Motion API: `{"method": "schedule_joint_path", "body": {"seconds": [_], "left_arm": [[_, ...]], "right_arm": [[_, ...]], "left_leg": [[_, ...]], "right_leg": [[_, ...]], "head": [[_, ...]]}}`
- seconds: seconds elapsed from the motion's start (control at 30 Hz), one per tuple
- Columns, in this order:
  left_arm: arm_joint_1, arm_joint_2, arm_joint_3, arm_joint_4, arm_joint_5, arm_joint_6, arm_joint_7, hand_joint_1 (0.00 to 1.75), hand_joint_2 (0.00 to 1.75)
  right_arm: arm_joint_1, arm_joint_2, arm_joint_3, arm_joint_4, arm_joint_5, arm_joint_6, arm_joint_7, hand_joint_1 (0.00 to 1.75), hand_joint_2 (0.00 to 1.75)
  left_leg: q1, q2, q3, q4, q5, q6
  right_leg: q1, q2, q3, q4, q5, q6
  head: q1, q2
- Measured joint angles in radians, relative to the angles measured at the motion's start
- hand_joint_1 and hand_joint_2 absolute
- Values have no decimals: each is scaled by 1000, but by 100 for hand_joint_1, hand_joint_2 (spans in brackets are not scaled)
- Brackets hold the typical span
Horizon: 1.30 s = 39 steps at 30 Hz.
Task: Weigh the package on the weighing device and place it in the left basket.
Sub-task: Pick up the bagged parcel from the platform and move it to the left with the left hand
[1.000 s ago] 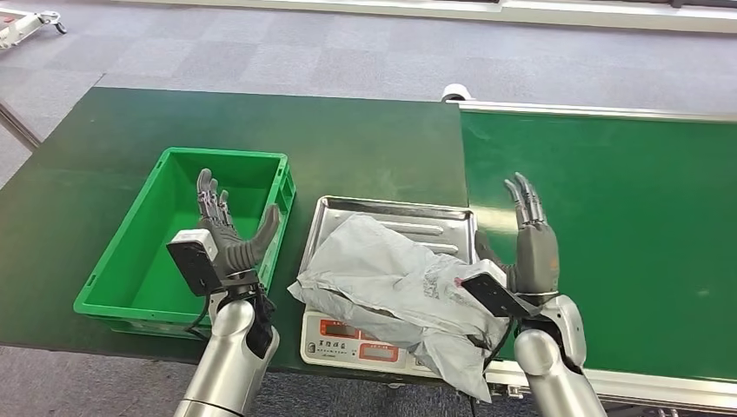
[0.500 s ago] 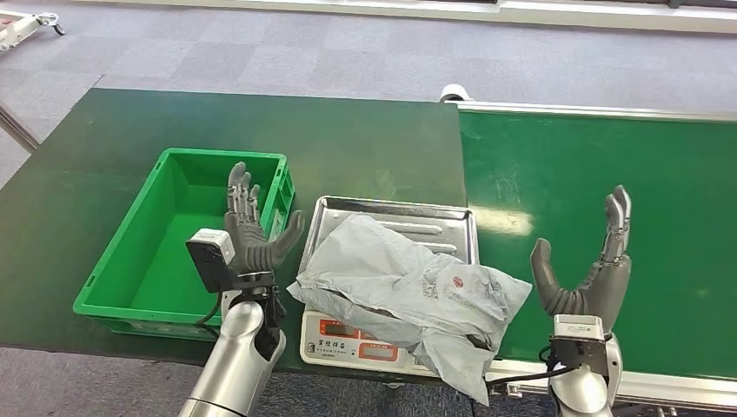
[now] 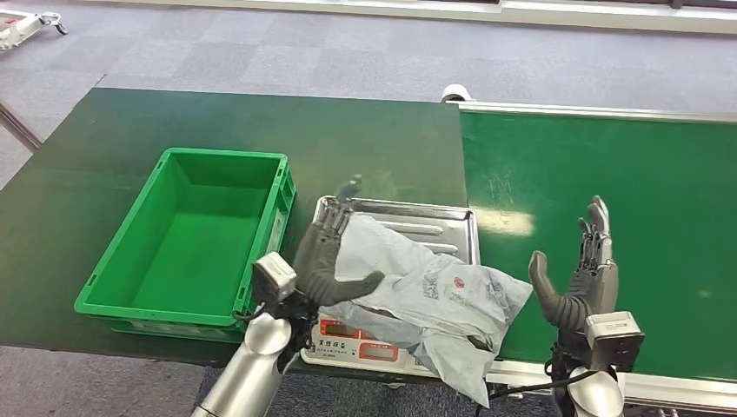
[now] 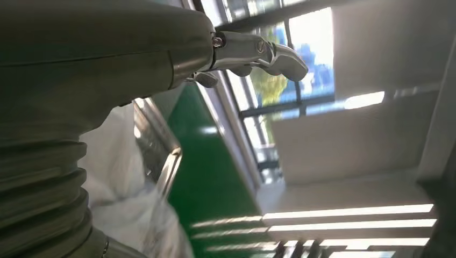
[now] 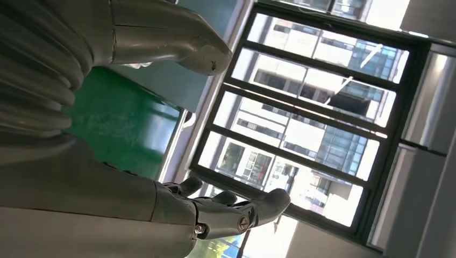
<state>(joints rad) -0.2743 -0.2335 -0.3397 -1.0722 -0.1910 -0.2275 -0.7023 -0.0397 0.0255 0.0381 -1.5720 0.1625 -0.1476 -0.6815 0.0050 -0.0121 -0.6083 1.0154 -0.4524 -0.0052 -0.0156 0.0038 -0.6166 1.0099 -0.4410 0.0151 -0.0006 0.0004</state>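
The package point(image 3: 417, 300), a crumpled grey mailer, lies on the scale point(image 3: 395, 228), one end overhanging its front edge. The left hand point(image 3: 328, 256) moves over the package's left side, fingers spread, thumb apart; it grips nothing. The right hand point(image 3: 580, 280) stands spread and empty over the conveyor point(image 3: 608, 174). Recommend a firm pinch on bunched film before lifting toward the green basket point(image 3: 130, 287).

Left hand point(image 3: 326, 256) is reaching forward, palm turned inward, fingers extending, thumb sticking out sideways, holding nothing. Right hand point(image 3: 580, 278) is standing upright off to the right, fingers spreading, thumb apart, empty.
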Motion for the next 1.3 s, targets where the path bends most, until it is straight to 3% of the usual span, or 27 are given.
{"method": "schedule_joint_path", "body": {"seconds": [0.1, 0.27, 0.6, 0.63, 0.73, 0.77, 1.07, 1.3], "left_arm": [[-26, 2, -79, 83, -167, 16, 20, 0, 175], [-84, -7, -167, 241, -396, 180, 132, 0, 175], [-159, -19, -175, 391, -437, 264, 229, 0, 175], [-163, -20, -173, 399, -441, 272, 237, 21, 175], [-170, -23, -159, 417, -444, 285, 245, 152, 175], [-171, -25, -151, 420, -441, 291, 244, 175, 175], [-152, -32, -52, 414, -429, 363, 192, 175, 175], [-135, -33, -21, 396, -413, 342, 110, 175, 175]], "right_arm": [[-2, 8, 0, 11, 61, -8, 2, 0, 175], [8, 22, 0, 13, 92, -8, 12, 0, 175], [24, 48, -19, -3, 113, -14, -15, 0, 175], [25, 49, -19, -5, 112, -14, -16, 0, 175], [25, 52, -20, -10, 107, -12, -18, 0, 175], [25, 53, -20, -11, 105, -11, -18, 0, 175], [26, 57, -20, -12, 87, -27, -18, 0, 175], [23, 57, -20, -11, 82, -36, -18, 0, 175]], "left_leg": [[0, 0, 0, 0, 0, 0], [-1, 1, 1, 0, 0, 0], [-1, 1, 3, 0, 0, 0], [-1, 1, 3, 0, 0, 0], [-1, 1, 6, 0, -1, 1], [-1, 1, 6, 0, -1, 1], [-1, 3, 8, 0, 0, 0], [-1, 3, 8, 0, 0, 0]], "right_leg": [[0, 0, 0, 0, 0, 0], [-1, 1, 0, 0, 0, 0], [-1, 1, 3, 0, 0, 0], [-1, 1, 3, 0, 0, 0], [-1, 1, 5, 0, 0, 0], [-1, 1, 6, 0, 0, 0], [-1, 1, 7, 0, 0, 0], [-1, 1, 7, 0, 0, -1]], "head": [[0, 0], [0, 0], [0, 0], [0, 0], [0, 0], [0, 0], [0, 0], [0, 0]]}}
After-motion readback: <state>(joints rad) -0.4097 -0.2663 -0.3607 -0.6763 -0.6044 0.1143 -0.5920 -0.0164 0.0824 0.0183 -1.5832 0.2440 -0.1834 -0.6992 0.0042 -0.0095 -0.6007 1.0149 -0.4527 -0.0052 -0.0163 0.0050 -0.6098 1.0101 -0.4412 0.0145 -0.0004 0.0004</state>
